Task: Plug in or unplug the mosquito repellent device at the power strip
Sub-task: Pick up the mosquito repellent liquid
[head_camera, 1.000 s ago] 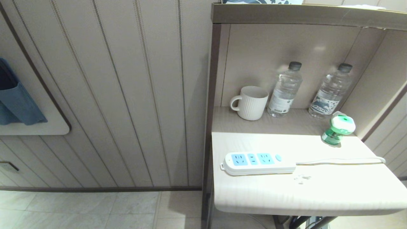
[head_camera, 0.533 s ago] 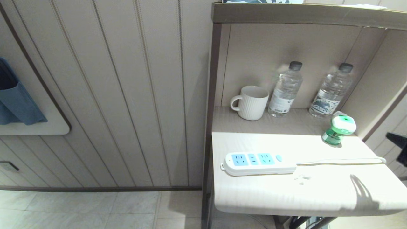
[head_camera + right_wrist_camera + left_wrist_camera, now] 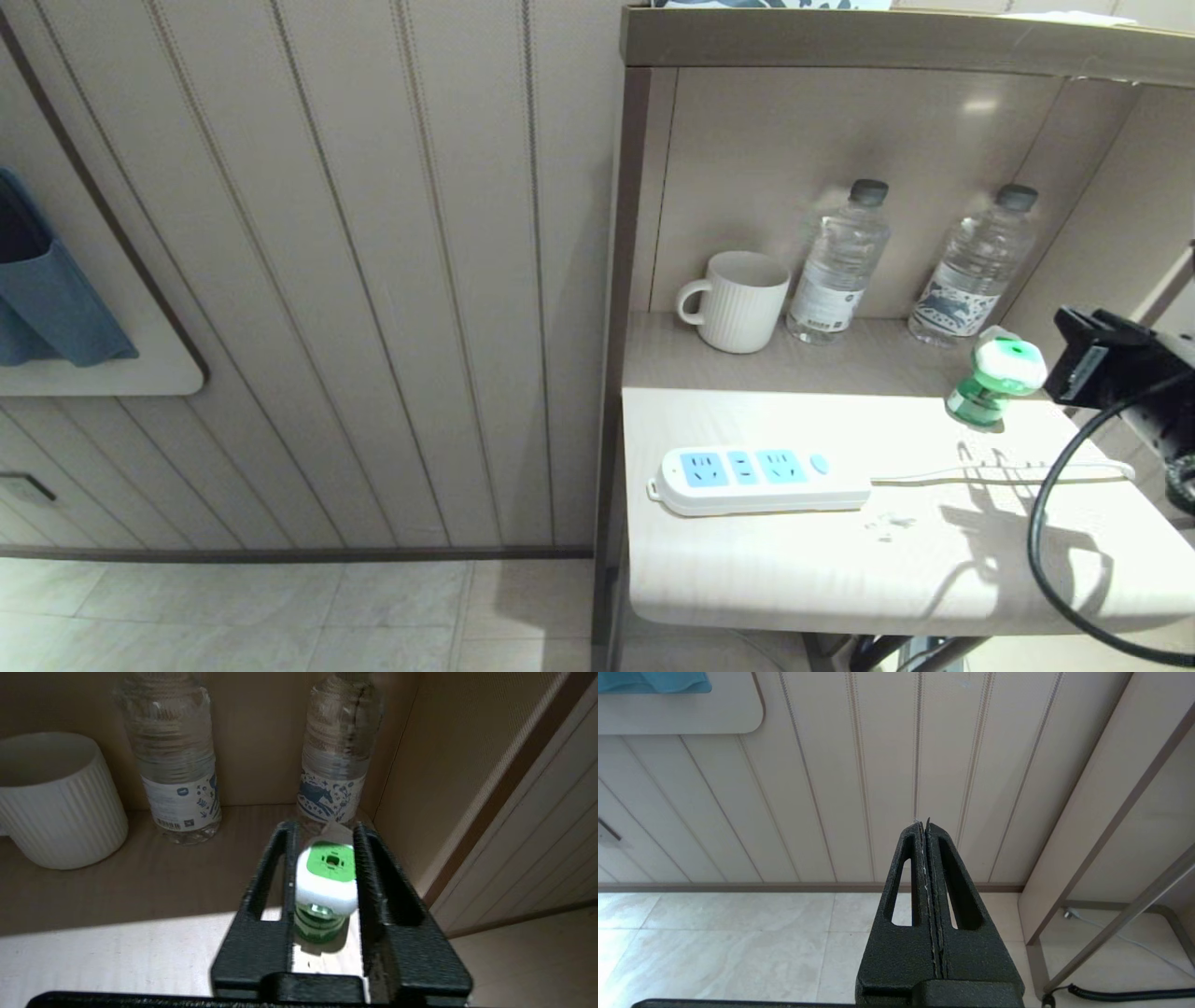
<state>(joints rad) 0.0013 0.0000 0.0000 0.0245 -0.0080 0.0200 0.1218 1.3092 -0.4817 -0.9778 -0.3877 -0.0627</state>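
Right arm has swung in from the right edge toward the table (image 3: 747, 579), the right gripper (image 3: 322, 868) parted and lined up on the mosquito repellent device (image 3: 994, 378), not yet touching. That device stands upright, unplugged, behind the power strip (image 3: 761, 478) and well apart. Left gripper (image 3: 927, 826) hangs pressed together beside the table, idle.

Beige grooved wall panels (image 3: 327, 280) meet pale tiled floor (image 3: 233, 616) beside a light wooden shelf unit (image 3: 840, 569)

Bright glare on the shelf front (image 3: 840, 560), dim alcove behind, sharp arm shadow, blurred water bottles (image 3: 173, 765)
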